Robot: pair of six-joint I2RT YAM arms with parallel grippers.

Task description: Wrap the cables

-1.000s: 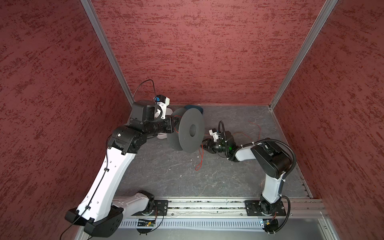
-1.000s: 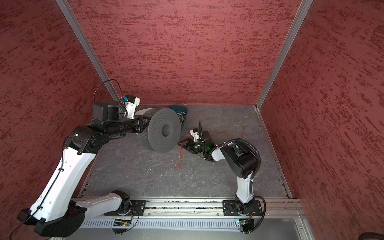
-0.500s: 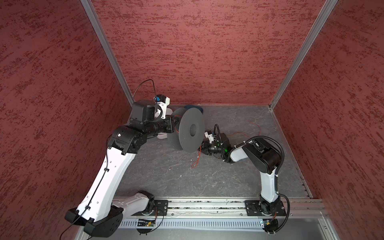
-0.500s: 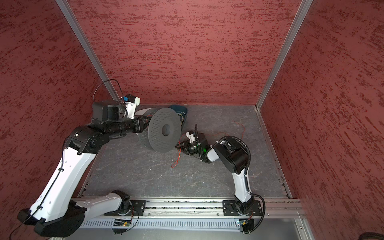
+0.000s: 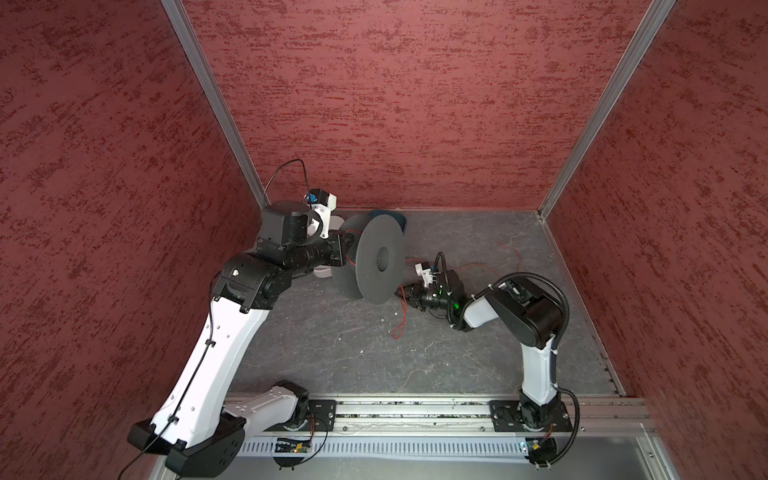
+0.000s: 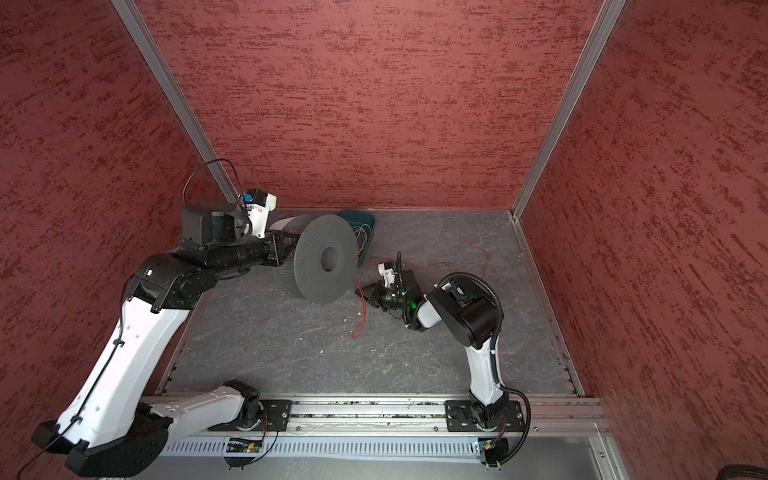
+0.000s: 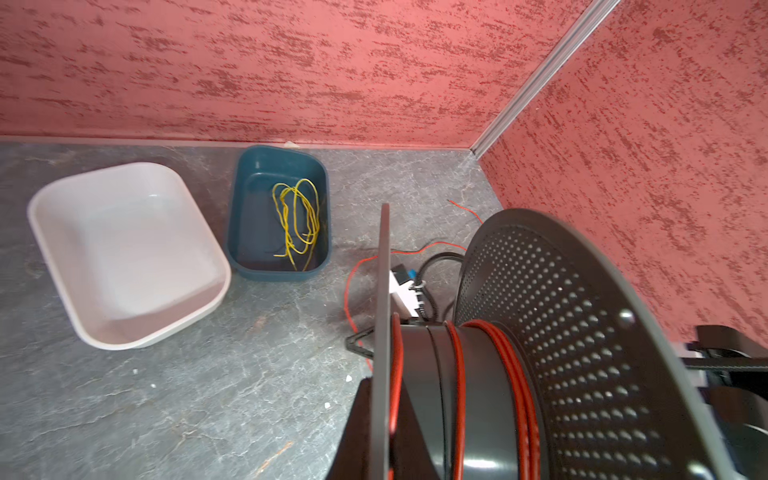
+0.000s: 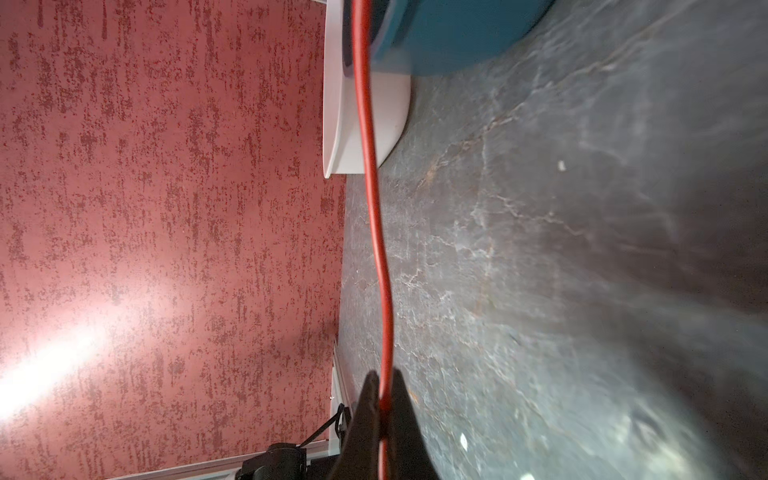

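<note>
My left gripper half hidden, clamped on the spool, right gripper, earlier spread, now pinching the red cable

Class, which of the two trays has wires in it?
The teal tray, holding coiled yellow-green wires; the white tray beside it holds none.

left gripper: tips hidden behind the spool, centre left in both top views
spool: cut by the frame edge in the left wrist view
tray: only a white sliver shows under the left arm
bin: half hidden behind the spool
cable: blurred and runs out of frame in the right wrist view
right gripper: only blurred tips show there
</note>
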